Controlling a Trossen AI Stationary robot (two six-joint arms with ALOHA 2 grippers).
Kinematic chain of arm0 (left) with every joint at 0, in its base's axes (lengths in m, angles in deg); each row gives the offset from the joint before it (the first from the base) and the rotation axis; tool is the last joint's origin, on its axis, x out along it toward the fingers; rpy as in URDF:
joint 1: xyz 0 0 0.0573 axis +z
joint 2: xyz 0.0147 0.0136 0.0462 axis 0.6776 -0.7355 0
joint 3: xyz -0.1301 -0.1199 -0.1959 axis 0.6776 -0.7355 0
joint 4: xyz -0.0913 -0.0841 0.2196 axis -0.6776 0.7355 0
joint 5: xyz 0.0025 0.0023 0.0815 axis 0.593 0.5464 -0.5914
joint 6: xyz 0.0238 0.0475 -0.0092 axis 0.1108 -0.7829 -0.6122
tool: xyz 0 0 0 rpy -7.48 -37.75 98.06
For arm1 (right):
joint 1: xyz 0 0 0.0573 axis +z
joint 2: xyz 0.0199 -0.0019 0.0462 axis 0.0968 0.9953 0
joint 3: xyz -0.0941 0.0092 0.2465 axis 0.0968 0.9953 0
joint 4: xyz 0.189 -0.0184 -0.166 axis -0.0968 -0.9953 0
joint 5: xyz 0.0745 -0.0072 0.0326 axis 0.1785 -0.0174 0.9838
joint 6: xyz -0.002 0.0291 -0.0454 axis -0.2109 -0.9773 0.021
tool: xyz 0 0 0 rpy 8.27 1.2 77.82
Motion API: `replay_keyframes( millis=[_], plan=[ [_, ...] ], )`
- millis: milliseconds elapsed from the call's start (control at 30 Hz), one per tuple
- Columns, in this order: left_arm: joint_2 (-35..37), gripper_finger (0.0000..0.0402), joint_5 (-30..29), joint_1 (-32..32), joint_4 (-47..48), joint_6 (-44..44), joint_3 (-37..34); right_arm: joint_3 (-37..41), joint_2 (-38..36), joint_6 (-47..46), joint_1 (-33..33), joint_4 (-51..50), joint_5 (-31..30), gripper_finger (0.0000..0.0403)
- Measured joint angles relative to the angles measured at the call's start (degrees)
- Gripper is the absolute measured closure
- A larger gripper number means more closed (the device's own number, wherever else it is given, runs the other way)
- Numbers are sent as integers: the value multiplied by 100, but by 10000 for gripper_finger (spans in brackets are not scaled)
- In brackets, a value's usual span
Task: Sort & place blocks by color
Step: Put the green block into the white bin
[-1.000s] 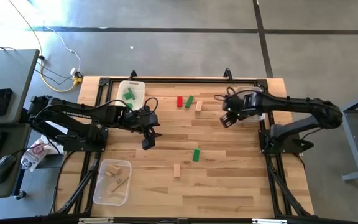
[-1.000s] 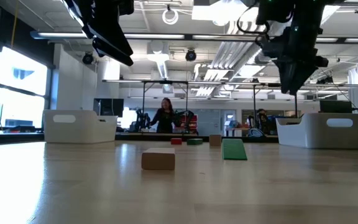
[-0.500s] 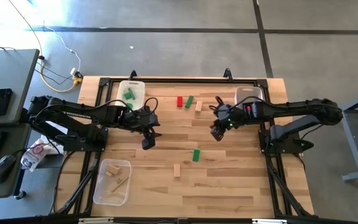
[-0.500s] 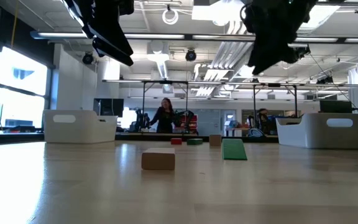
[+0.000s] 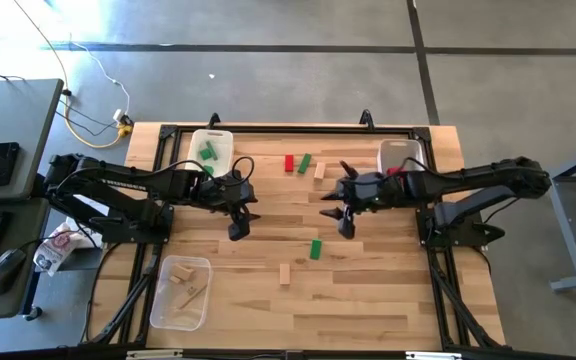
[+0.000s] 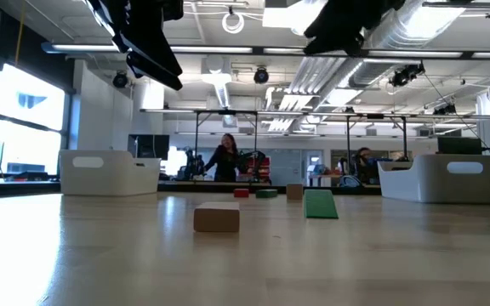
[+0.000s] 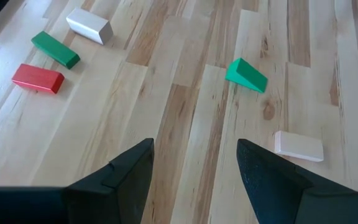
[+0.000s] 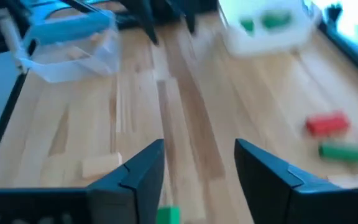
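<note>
Pale wooden table (image 5: 368, 300) carries five loose blocks: a red bar (image 5: 289, 163), green bar (image 5: 305, 163) and plain wood block (image 5: 320, 171) near the far edge, a green wedge (image 5: 315, 249) and plain wood bar (image 5: 285, 274) mid-table. Since a second ago the right gripper (image 5: 340, 205) has swung from its bin toward centre, fingers spread, empty. Left gripper (image 5: 240, 222), spread too, hasn't moved
</note>
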Motion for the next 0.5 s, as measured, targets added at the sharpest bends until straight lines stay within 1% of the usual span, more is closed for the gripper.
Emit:
replay_keyframes(
  millis=[133, 233, 300, 400, 500],
  plan=[
    [0, 186, 2, 0, 0, 2, 0, 0, 0, 1185, 144, 556, -1, 197],
    [0, 186, 2, 0, -2, 2, 0, 0, 0, 2030, 254, 760, 39, 195],
    [0, 186, 2, 0, 0, 0, 0, 0, 1, 2482, 301, 764, 222, 197],
    [0, 186, 3, 0, -2, 111, 0, 0, 44, 2964, 367, 760, 496, 202],
    [-1, 186, 2, 0, -4, 135, 0, 0, 153, 3040, 417, 816, 543, 206]
  ],
)
